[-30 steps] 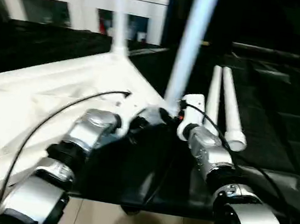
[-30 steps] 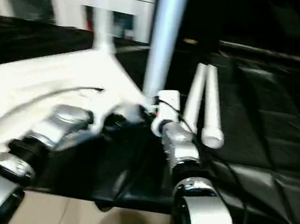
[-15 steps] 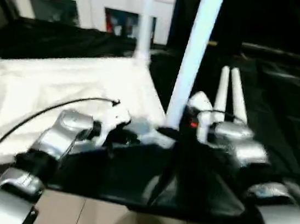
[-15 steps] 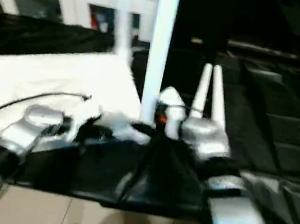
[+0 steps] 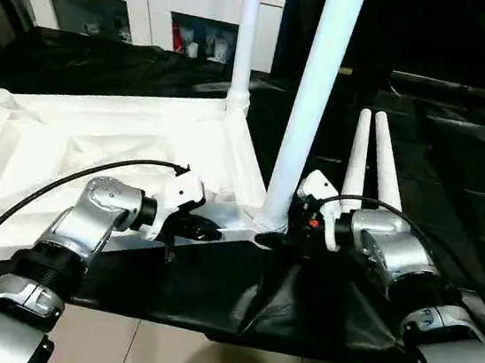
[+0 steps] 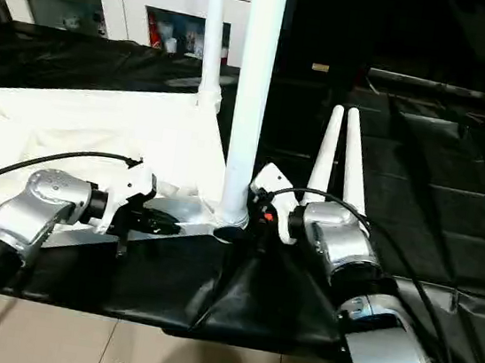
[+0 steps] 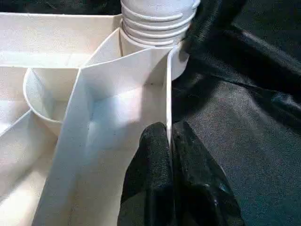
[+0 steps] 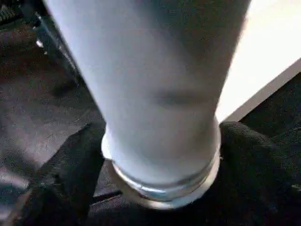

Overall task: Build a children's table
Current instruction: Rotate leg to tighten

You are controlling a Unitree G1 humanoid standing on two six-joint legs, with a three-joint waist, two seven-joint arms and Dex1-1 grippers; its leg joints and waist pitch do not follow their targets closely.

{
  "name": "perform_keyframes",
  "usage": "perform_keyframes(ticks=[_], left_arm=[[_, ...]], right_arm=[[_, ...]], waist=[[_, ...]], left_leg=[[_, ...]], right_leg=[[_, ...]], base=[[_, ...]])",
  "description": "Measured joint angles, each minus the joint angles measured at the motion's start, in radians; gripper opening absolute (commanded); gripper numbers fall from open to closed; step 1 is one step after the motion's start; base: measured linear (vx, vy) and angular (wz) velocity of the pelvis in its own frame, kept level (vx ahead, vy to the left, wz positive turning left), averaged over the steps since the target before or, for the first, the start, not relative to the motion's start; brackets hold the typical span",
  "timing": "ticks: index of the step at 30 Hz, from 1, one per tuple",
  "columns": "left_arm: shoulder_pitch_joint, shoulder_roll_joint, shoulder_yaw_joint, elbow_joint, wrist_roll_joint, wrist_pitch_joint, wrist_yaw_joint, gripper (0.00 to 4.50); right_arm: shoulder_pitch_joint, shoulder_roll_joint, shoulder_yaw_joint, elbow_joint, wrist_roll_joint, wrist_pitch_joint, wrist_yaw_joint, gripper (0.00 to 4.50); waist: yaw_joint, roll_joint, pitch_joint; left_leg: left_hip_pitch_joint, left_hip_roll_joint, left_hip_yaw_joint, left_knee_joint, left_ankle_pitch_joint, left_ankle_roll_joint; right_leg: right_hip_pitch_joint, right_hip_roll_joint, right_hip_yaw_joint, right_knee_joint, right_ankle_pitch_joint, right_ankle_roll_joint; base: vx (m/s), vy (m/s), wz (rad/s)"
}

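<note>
Inverted white tabletop point(image 5: 69, 136) on black sheeting, ribs upward; two legs upright in corner sockets, near leg point(image 5: 310, 110) and far leg point(image 5: 246, 34); two spare legs point(image 5: 371, 158) lying beside. Left gripper point(image 7: 170, 141) fingers pinching the thin edge wall; right gripper point(image 8: 160, 155) fingers straddling the near leg's base. Plastic probably light, stiff, slippery; grasp legs low, near the socket.

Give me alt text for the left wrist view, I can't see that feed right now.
Two black fingers pinch the thin upright edge wall of the white tabletop, which lies underside up. Just beyond them, a ribbed white leg end sits in the corner socket, with black cloth beside the tabletop.
</note>
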Motion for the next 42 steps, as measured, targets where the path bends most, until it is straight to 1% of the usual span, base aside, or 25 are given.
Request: perform_keyframes(ticks=[1, 2, 5, 6, 11, 13, 16, 17, 19, 20, 21, 23, 26, 32, 33, 34, 35, 37, 41, 42], left_arm=[[0.0, 0.0, 0.001, 0.0, 0.0, 0.0, 0.0, 0.0], [0.0, 0.001, 0.001, 0.0, 0.0, 0.0, -0.002, 0.0], [0.0, 0.005, 0.001, 0.0, -0.001, 0.001, -0.007, 0.0], [0.0, 0.005, 0.002, 0.0, -0.001, 0.001, -0.008, 0.0], [0.001, 0.006, 0.002, 0.0, -0.004, 0.005, -0.009, 0.0], [0.001, 0.004, 0.007, 0.0, -0.005, 0.012, 0.0, 0.0], [-0.01, -0.023, 0.023, 0.02, 0.012, 0.025, 0.083, 0.0], [-0.023, -0.049, 0.035, 0.045, 0.022, 0.034, 0.139, 0.0], [-0.068, -0.1, 0.04, 0.104, 0.044, 0.056, 0.245, 0.0], [-0.109, -0.153, 0.046, 0.156, 0.06, 0.078, 0.343, 0.0], [-0.128, -0.181, 0.049, 0.179, 0.06, 0.09, 0.383, 0.0], [-0.153, -0.226, 0.05, 0.21, 0.061, 0.11, 0.453, 0.0], [-0.186, -0.258, 0.05, 0.27, 0.064, 0.093, 0.502, 0.0], [-0.199, -0.269, 0.048, 0.305, 0.094, 0.046, 0.505, 0.0], [-0.201, -0.269, 0.048, 0.308, 0.095, 0.042, 0.505, 0.0], [-0.201, -0.269, 0.047, 0.311, 0.096, 0.038, 0.504, 0.0], [-0.203, -0.269, 0.045, 0.32, 0.098, 0.024, 0.501, 0.0], [-0.205, -0.261, 0.047, 0.336, 0.099, -0.001, 0.504, 0.0], [-0.205, -0.259, 0.052, 0.356, 0.104, -0.059, 0.508, 0.0], [-0.203, -0.263, 0.062, 0.356, 0.103, -0.067, 0.507, 0.28]], right_arm=[[0.0, 0.0, 0.0, 0.0, 0.002, 0.0, 0.0, 3.68], [0.0, 0.0, 0.0, 0.0, 0.005, 0.001, 0.0, 3.51], [0.0, -0.001, -0.003, -0.002, 0.014, 0.002, 0.006, 3.39], [0.0, -0.001, -0.003, -0.002, 0.014, 0.002, 0.007, 3.21], [0.005, 0.001, -0.006, -0.008, 0.014, 0.002, 0.001, 3.09], [0.01, 0.017, -0.019, -0.008, 0.018, 0.002, -0.022, 3.07], [0.015, 0.071, -0.063, 0.014, 0.024, -0.004, -0.168, 3.01], [0.015, 0.094, -0.087, 0.028, 0.027, -0.008, -0.254, 2.98], [0.015, 0.146, -0.141, 0.052, 0.032, -0.01, -0.435, 2.97], [0.011, 0.189, -0.185, 0.065, 0.048, -0.01, -0.576, 2.95], [0.005, 0.212, -0.211, 0.076, 0.06, -0.009, -0.655, 2.88], [-0.006, 0.229, -0.24, 0.09, 0.071, -0.01, -0.754, 2.81], [-0.028, 0.268, -0.266, 0.121, 0.075, -0.025, -0.86, 2.81], [-0.027, 0.273, -0.274, 0.129, 0.066, -0.049, -0.875, 2.81], [-0.027, 0.273, -0.275, 0.129, 0.066, -0.052, -0.875, 3.12], [-0.025, 0.273, -0.276, 0.129, 0.066, -0.055, -0.875, 3.31], [-0.024, 0.273, -0.277, 0.129, 0.066, -0.059, -0.871, 3.45], [-0.02, 0.275, -0.28, 0.124, 0.08, -0.064, -0.841, 3.55], [0.046, 0.272, -0.266, 0.022, 0.079, -0.061, -0.798, 3.55], [0.069, 0.265, -0.256, -0.019, 0.079, -0.051, -0.788, 3.6]], waist=[[-0.001, 0.0, 0.0], [-0.001, 0.0, 0.0], [-0.004, 0.0, 0.0], [-0.005, 0.0, 0.0], [-0.014, 0.0, 0.0], [-0.017, 0.0, 0.0], [-0.024, 0.0, 0.0], [-0.024, 0.0, 0.0], [-0.027, 0.0, 0.0], [-0.028, 0.0, 0.0], [-0.03, 0.0, 0.0], [-0.027, 0.001, -0.001], [-0.023, 0.001, -0.001], [-0.021, 0.003, -0.001], [-0.021, 0.003, -0.001], [-0.02, 0.003, -0.001], [-0.02, 0.003, -0.001], [-0.023, 0.004, -0.001], [-0.021, 0.004, -0.001], [-0.02, 0.004, -0.001]], left_leg=[[0.0, 0.0, 0.0, 0.0, 0.0, 0.0], [0.0, 0.0, 0.0, 0.0, 0.0, 0.0], [0.0, 0.0, 0.0, 0.0, 0.0, 0.0], [0.0, 0.0, 0.0, 0.0, 0.0, 0.0], [0.0, 0.0, 0.0, 0.0, 0.0, 0.0], [0.0, 0.0, 0.0, 0.0, 0.0, 0.0], [0.001, 0.0, 0.0, 0.001, 0.0, 0.0], [0.002, 0.0, 0.0, 0.001, 0.0, 0.0], [0.003, 0.0, 0.0, 0.001, 0.0, 0.0], [0.003, -0.001, 0.001, 0.001, 0.0, 0.0], [0.003, -0.001, 0.002, 0.0, 0.0, 0.0], [0.004, -0.002, 0.003, -0.002, 0.0, 0.0], [0.005, -0.001, 0.002, -0.004, 0.001, -0.001], [0.005, -0.002, 0.002, -0.003, 0.001, -0.001], [0.005, -0.002, 0.002, -0.003, 0.001, -0.001], [0.005, -0.002, 0.002, -0.003, 0.001, -0.001], [0.005, -0.002, 0.002, -0.004, 0.001, -0.001], [0.005, -0.002, 0.002, -0.004, 0.001, -0.001], [0.005, -0.002, 0.002, -0.006, 0.001, 0.0], [0.004, -0.002, 0.002, -0.006, 0.001, 0.0]], right_leg=[[0.0, 0.0, 0.0, 0.0, 0.0, 0.0], [0.0, 0.0, 0.0, 0.0, 0.0, 0.0], [0.0, 0.0, 0.0, 0.0, 0.0, 0.0], [0.0, 0.0, 0.0, 0.0, 0.0, 0.0], [0.0, 0.0, 0.0, 0.0, 0.0, 0.0], [0.0, 0.0, 0.0, 0.0, 0.0, 0.0], [0.0, 0.0, 0.001, 0.001, 0.0, 0.0], [0.0, 0.0, 0.001, 0.001, 0.0, 0.0], [0.001, 0.0, 0.002, 0.001, 0.001, -0.001], [0.001, 0.0, 0.002, 0.001, 0.001, -0.001], [0.001, 0.0, 0.003, 0.0, 0.001, 0.0], [0.001, -0.001, 0.003, -0.001, 0.001, 0.0], [0.002, 0.0, 0.002, -0.001, 0.001, 0.0], [0.004, -0.001, 0.002, -0.004, 0.002, 0.002], [0.004, -0.001, 0.002, -0.004, 0.002, 0.002], [0.004, -0.001, 0.002, -0.004, 0.002, 0.002], [0.004, -0.001, 0.002, -0.004, 0.002, 0.002], [0.004, -0.001, 0.003, -0.004, 0.002, 0.002], [0.003, -0.001, 0.002, -0.005, 0.002, 0.002], [0.002, -0.001, 0.002, -0.006, 0.002, 0.002]], base=[[0.0, 0.0, 0.0], [0.0, 0.0, 0.0], [0.0, 0.0, 0.0], [0.0, 0.0, 0.0], [0.0, 0.0, 0.0], [0.0, 0.0, 0.0], [0.0, 0.0, 0.0], [0.0, 0.0, 0.0], [0.0, 0.0, 0.0], [0.0, 0.0, 0.0], [0.0, 0.0, 0.0], [0.0, 0.0, 0.0], [0.0, 0.0, 0.0], [0.0, 0.0, 0.0], [0.0, 0.0, 0.0], [0.0, 0.0, 0.0], [0.0, 0.0, 0.0], [0.0, 0.0, 0.0], [0.0, 0.0, 0.0], [0.0, 0.0, 0.0]])
